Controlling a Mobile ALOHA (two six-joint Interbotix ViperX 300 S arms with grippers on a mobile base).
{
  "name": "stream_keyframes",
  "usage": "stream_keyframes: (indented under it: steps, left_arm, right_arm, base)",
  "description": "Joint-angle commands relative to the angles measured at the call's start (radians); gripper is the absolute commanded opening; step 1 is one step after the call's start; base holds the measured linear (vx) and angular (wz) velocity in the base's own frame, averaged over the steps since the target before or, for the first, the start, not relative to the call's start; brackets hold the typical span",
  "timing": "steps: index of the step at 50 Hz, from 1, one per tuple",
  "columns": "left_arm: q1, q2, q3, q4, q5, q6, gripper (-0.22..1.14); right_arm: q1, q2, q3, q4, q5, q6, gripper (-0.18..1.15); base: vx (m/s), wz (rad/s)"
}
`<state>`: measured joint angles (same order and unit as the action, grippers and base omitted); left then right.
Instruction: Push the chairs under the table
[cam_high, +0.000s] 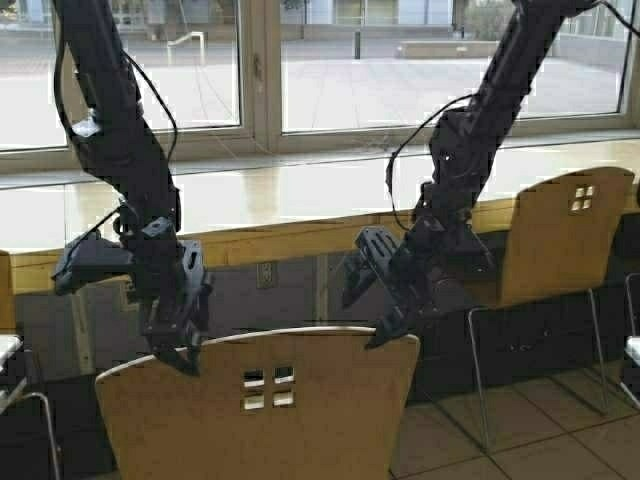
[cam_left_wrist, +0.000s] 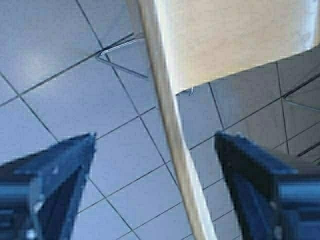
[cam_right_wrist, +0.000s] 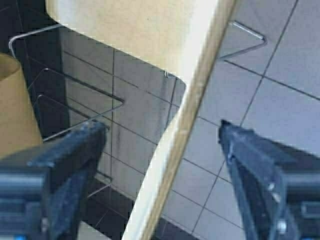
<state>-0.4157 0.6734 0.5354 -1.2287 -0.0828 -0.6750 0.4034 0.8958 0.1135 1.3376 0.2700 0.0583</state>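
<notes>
A light-brown plywood chair (cam_high: 300, 410) stands close in front of me, its backrest with four small square holes facing me. My left gripper (cam_high: 180, 352) hangs open over the backrest's top edge near its left corner. My right gripper (cam_high: 392, 328) is open over the top edge near the right corner. In both wrist views the thin backrest edge (cam_left_wrist: 172, 135) (cam_right_wrist: 192, 125) runs between the spread fingers without touching them. A second chair (cam_high: 560, 240) stands at the right, tucked against the table (cam_high: 300, 205), whose glossy cream top has a yellowish front edge.
Large windows (cam_high: 320, 60) run behind the table. A wall socket (cam_high: 266, 274) sits under the table front. Chrome chair legs (cam_right_wrist: 75, 100) and grey floor tiles (cam_left_wrist: 60, 65) lie below. Part of another chair's frame (cam_high: 20, 400) shows at the far left.
</notes>
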Motion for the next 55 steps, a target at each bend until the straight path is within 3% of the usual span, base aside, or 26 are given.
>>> stream_keyframes:
  steps: [1,43,49,52,55]
  left_arm:
    - [0.006,0.005,-0.029,-0.002,0.002,0.003,1.01]
    - [0.029,0.193,-0.169,0.002,0.002,0.011,0.98]
    - [0.029,0.199,-0.176,0.002,0.002,0.011,0.83]
    - [0.031,0.201,-0.178,0.002,0.003,0.011,0.7]
    - [0.035,0.202,-0.179,0.002,0.002,0.011,0.52]
  right_arm:
    - [0.006,0.009,-0.043,0.009,0.006,0.002,1.0]
    - [-0.015,0.239,-0.239,0.021,0.091,-0.003,0.97]
    - [-0.017,0.239,-0.245,0.021,0.091,-0.003,0.81]
    - [-0.017,0.242,-0.247,0.021,0.091,-0.003,0.64]
    - [-0.02,0.245,-0.25,0.02,0.091,-0.003,0.39]
  base:
    - [0.0,0.0]
    - [0.0,0.0]
    - [0.0,0.0]
    - [0.01,0.0]
    - [0.01,0.01]
